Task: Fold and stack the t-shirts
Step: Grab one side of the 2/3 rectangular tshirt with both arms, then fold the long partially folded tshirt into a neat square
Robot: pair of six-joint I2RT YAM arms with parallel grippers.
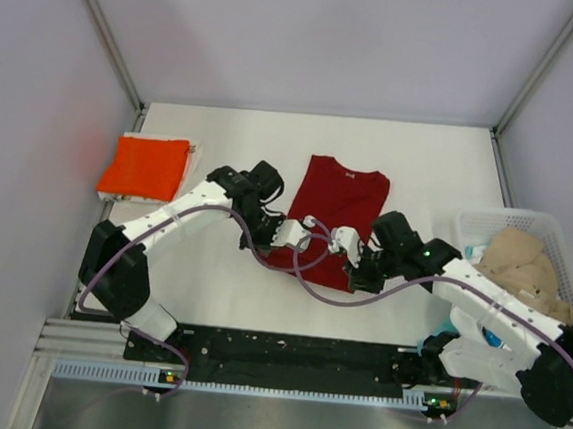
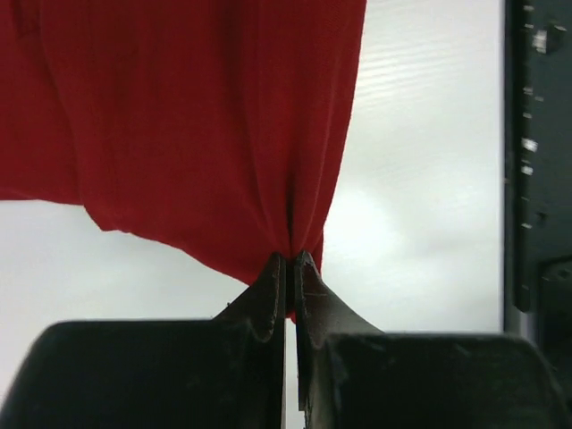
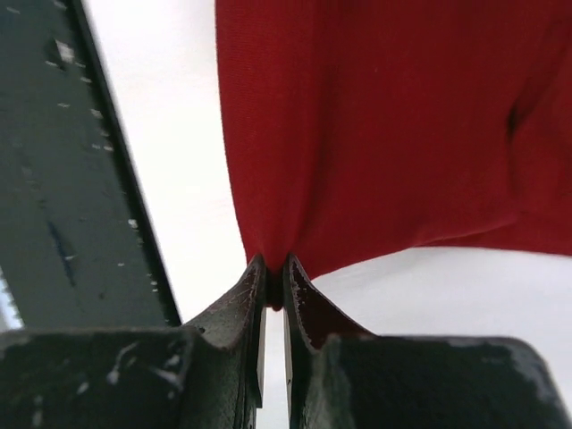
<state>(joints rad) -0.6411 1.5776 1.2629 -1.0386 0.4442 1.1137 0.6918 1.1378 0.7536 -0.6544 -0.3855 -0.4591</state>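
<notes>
1. Centre of table: dark red t-shirt lying flat, collar at 12 o'clock.
2. Both left fingers and right fingers clenched on its 6 o'clock hem, likely to fold it collarward.
3. At 9 o'clock: folded orange-red t-shirt, probable stack base.

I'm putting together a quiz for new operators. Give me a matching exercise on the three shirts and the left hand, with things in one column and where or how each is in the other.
Things:
1. dark red t-shirt
2. orange-red t-shirt
3. beige t-shirt
4. left hand

Places or states:
a. heaped in the white basket on the right
b. shut on a shirt's near edge
c. folded, at the far left
d. spread out in the middle

Pairs: 1-d, 2-c, 3-a, 4-b
</notes>
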